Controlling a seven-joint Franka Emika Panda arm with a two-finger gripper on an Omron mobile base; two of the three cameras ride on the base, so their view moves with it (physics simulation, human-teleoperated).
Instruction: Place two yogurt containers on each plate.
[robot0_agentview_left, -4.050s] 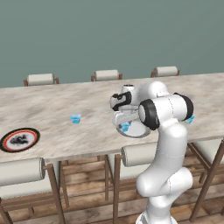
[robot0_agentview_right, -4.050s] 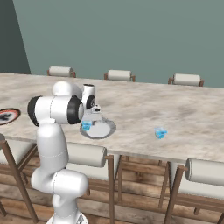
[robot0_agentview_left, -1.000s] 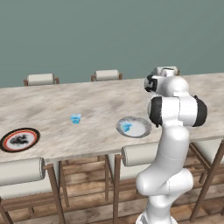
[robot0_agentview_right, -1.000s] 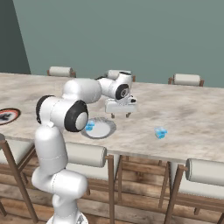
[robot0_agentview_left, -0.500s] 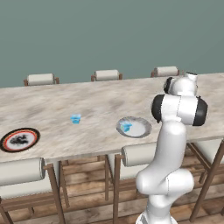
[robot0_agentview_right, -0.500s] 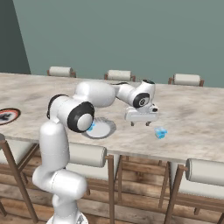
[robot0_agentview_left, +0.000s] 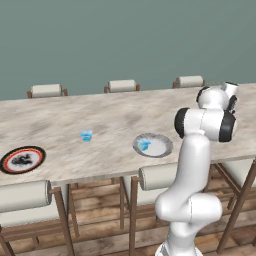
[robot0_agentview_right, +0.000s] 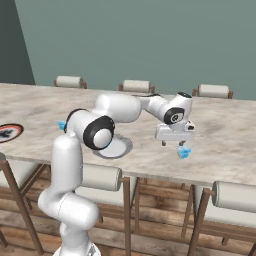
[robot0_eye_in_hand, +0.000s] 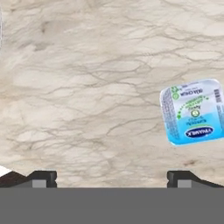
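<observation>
The gripper (robot0_agentview_right: 174, 143) is wide open and holds nothing. It hangs over the worktop (robot0_agentview_right: 225, 140), just above a blue yogurt cup (robot0_agentview_right: 184, 152) that sits a little to one side of it. Another blue cup (robot0_agentview_left: 144, 145) sits on the grey plate (robot0_agentview_left: 160, 148). A third cup (robot0_agentview_left: 86, 135) stands alone on the worktop, between the grey plate and the red and black plate (robot0_agentview_left: 22, 159).

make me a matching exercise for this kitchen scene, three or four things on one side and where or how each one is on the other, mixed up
Things:
1. grey plate
2. patterned plate
3. gripper
4. yogurt under the gripper

Descriptions:
A. open, hovering over the table
B. holds one blue yogurt cup
C. bare, at the table's far left end
D. lying on bare tabletop, on no plate

Pairs: 1-B, 2-C, 3-A, 4-D
</observation>
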